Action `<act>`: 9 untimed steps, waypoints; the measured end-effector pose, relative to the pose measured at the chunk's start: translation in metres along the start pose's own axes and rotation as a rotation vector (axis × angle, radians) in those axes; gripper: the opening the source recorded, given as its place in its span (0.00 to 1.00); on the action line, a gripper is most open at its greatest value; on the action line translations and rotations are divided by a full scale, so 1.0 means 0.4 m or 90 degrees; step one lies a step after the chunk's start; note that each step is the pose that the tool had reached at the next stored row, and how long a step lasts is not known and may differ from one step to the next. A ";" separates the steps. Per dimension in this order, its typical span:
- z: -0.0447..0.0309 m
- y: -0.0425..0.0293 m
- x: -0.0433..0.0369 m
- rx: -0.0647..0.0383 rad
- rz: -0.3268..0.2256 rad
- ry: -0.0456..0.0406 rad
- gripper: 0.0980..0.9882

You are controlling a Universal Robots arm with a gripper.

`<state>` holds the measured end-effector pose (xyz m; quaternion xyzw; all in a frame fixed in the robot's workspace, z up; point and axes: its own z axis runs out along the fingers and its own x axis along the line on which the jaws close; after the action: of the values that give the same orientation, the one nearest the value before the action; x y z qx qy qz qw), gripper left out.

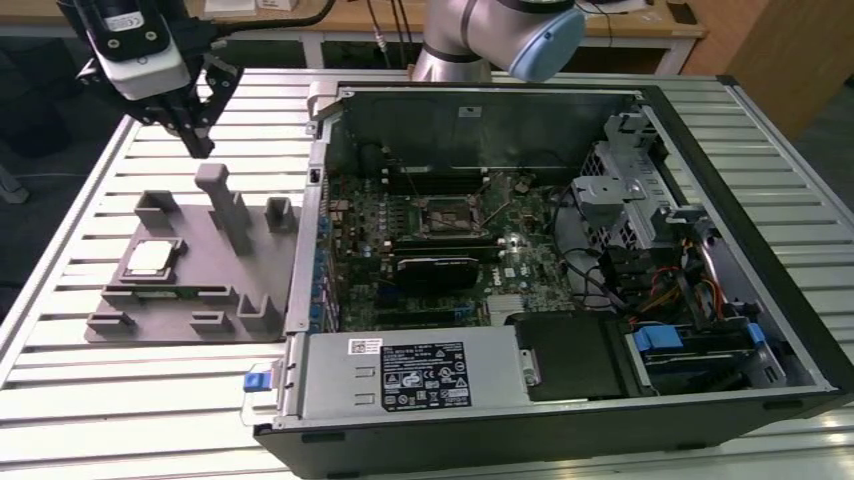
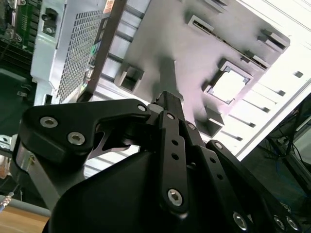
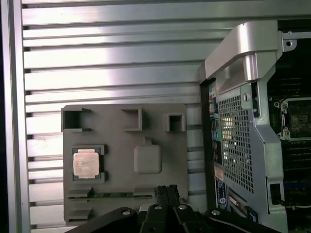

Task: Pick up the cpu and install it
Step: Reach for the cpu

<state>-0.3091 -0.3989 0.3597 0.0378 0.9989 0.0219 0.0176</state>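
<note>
The cpu (image 1: 150, 258) is a small square chip with a shiny metal top, lying flat in a recess of the grey fixture block (image 1: 214, 300) at the exterior view's left. Both wrist views look down on the cpu (image 3: 86, 162) (image 2: 228, 85) in its pocket. My gripper (image 1: 198, 148) hangs well above the table, over the fixture and apart from the chip. Its black fingers (image 3: 166, 189) (image 2: 167, 97) are pressed together with nothing between them. The silver-framed motherboard socket (image 1: 447, 214) sits inside the open computer case.
The open computer case (image 1: 320, 110) stands to the exterior view's right of the fixture, its metal side wall (image 3: 238, 141) rising beside the block. A tall grey post (image 1: 220, 200) and smaller uprights stick up from the fixture. The slatted metal table (image 1: 134, 400) lies around them.
</note>
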 end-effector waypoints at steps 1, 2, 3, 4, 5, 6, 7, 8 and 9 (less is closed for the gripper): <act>0.002 0.000 0.005 0.000 0.000 0.0000 0.01; 0.004 -0.001 0.010 0.000 0.000 0.0000 0.01; 0.005 -0.001 0.015 0.000 0.000 0.0000 0.01; 0.007 -0.001 0.020 0.000 0.000 0.0000 0.01; 0.009 -0.002 0.025 0.000 0.000 0.0000 0.01; 0.010 -0.002 0.030 0.000 0.000 -0.0001 0.01; 0.012 -0.002 0.035 0.000 0.000 -0.0001 0.01; 0.014 -0.002 0.040 0.000 0.000 0.0000 0.01; 0.017 -0.003 0.044 0.000 0.000 0.0000 0.01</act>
<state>-0.3263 -0.3984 0.3523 0.0378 0.9989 0.0219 0.0176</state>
